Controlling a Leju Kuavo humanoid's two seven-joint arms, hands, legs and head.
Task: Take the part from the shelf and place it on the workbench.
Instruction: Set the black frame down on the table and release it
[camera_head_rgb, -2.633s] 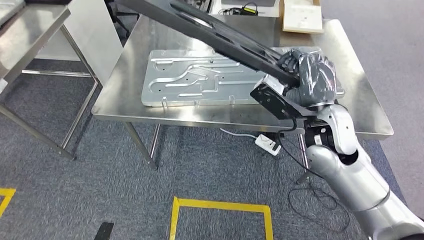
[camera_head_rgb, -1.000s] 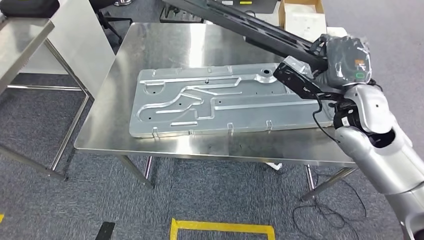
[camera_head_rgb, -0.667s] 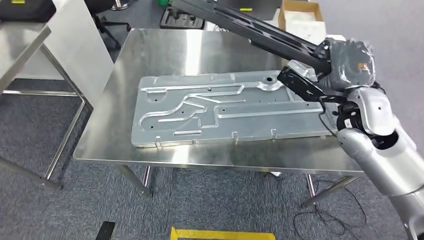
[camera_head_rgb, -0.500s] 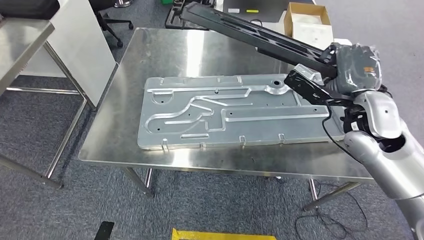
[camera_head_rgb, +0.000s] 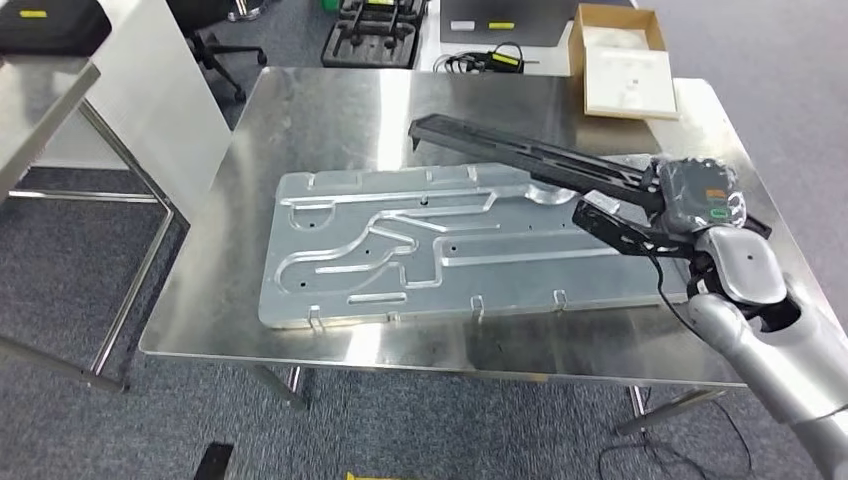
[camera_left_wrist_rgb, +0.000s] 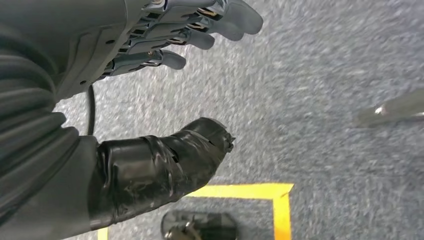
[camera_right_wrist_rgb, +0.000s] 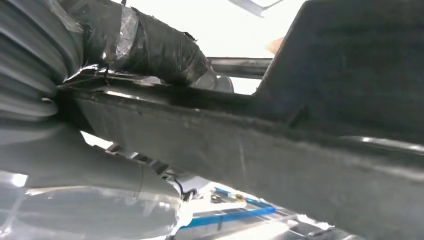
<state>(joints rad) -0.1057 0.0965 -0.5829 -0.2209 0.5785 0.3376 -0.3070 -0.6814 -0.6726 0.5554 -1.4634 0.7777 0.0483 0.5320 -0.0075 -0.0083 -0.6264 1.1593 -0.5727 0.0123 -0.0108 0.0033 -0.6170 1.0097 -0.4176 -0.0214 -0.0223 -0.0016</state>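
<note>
- Left hand (camera_left_wrist_rgb: 150, 100): fingers (camera_left_wrist_rgb: 200, 37) spread and apart from the thumb, nothing held; hung over grey carpet with a yellow floor line (camera_left_wrist_rgb: 255, 192).
- Silver panel (camera_head_rgb: 430, 245): lay flat on the steel workbench (camera_head_rgb: 300, 120).
- Part (camera_head_rgb: 530, 158): long black bar, one end gripped, the other slanting out above the silver panel and workbench.
- Right hand (camera_head_rgb: 692, 195): fingers wrapped tight around the part's near end; silver forearm reached in over the workbench's right side.
- Cardboard box (camera_head_rgb: 625, 60): at the workbench's far right corner.
</note>
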